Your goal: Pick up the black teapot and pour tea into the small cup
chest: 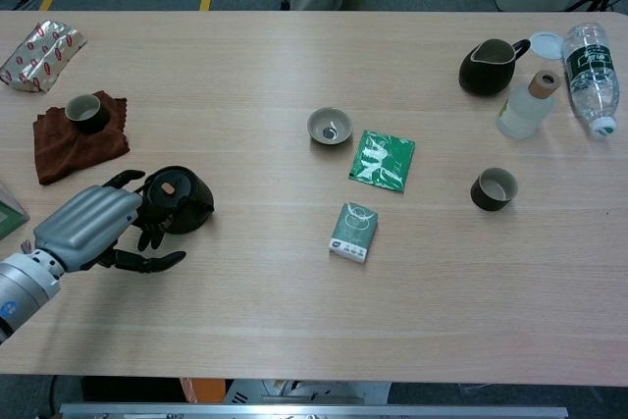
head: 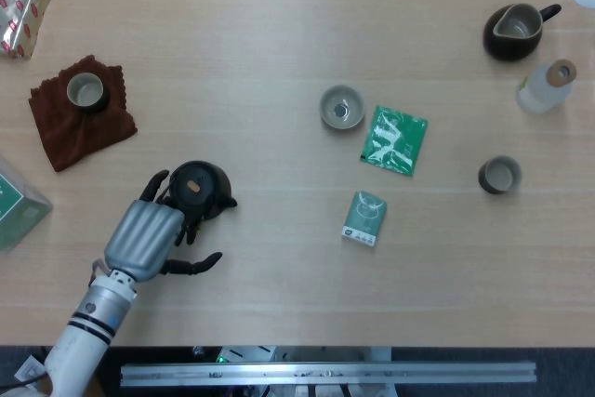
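Right now my left hand (head: 146,234) sits against the near-left side of the black teapot (head: 197,187), which stands upright on the table (head: 279,34). My fingers (chest: 149,233) are spread and only loosely curled: some reach along the pot's near side, the thumb (head: 193,264) sticks out above the wood, pointing away from the pot and touching nothing. Whether any fingertip is actually hooked on the handle I cannot tell; my own palm hides that side. I judge I hold nothing yet.

To do this grasp well, I should bring the thumb in against the pot's body opposite the fingers and get a firm wrap around the handle side before lifting, keeping the lid level so it stays on.

The spout sticks out on the side away from my fingers, toward the middle of the table, so the pot's long axis runs from my palm out through the spout. That suits me: the small cup (head: 341,107) stands well beyond the spout, further from my fingers.

My right hand shows in neither view.
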Robot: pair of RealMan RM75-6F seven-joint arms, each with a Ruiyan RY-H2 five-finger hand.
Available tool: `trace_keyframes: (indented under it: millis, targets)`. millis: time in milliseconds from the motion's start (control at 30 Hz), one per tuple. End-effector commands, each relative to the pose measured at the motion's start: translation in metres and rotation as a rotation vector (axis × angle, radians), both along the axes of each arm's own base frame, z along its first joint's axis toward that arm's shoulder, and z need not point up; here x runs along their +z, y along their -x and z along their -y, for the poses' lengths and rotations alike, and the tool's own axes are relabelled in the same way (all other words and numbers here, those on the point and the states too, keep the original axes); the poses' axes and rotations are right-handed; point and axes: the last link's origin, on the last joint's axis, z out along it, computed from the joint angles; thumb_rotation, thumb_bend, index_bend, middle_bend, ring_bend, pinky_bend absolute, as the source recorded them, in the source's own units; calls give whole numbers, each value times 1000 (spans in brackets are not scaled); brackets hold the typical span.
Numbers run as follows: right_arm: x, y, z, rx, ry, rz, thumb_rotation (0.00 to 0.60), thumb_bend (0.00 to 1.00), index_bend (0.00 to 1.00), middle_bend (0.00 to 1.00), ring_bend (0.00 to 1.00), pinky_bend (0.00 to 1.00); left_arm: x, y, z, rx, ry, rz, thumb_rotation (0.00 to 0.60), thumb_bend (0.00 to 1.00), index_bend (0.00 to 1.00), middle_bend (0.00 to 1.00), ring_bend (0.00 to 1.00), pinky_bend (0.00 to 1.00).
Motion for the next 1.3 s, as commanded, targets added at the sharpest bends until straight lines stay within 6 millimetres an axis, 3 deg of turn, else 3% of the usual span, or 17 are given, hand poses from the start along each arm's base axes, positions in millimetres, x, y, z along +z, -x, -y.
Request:
trace_keyframes:
  millis: [33, 333, 633, 700, 767, 833, 1033, 1300]
  targets:
    - [0, 1, 0, -2, 3, 1, 600, 141, 343, 295, 181, 261, -1, -2, -2, -5, -8, 9, 214, 183, 666, 737, 519, 55]
    - [0, 3, 1, -8, 7, 3, 600, 141, 343, 295, 181, 261, -3, -12, -13, 16, -24, 94, 210, 183, 749, 836, 608, 56]
    - [-1, 6, 2, -15, 7, 6, 600, 141, 343, 295, 181, 261, -6, -20, -26, 72, -47, 159, 103, 183, 835, 924, 704, 55]
    - [-1, 6, 2, -15, 8, 7, 600, 141, 343, 295, 182, 261, -7, -21, -29, 93, -58, 176, 140, 183, 854, 944, 722, 55]
    - [-1, 6, 3, -15, 10, 7, 600, 141, 343, 295, 181, 261, -7, -22, -31, 106, -70, 182, 266, 184, 869, 960, 739, 55]
    - [-1, 6, 3, -14, 10, 6, 600, 141, 343, 295, 181, 261, -6, -23, -34, 112, -89, 194, 309, 183, 884, 975, 753, 55]
    - [-2, 6, 4, -13, 8, 6, 600, 141, 343, 295, 181, 261, -1, -28, -40, 120, -145, 227, 308, 183, 919, 1000, 786, 55]
    - [-3, 7, 6, -11, 6, 9, 600, 141, 343, 295, 181, 261, 6, -30, -45, 136, -186, 245, 249, 183, 923, 1000, 791, 55]
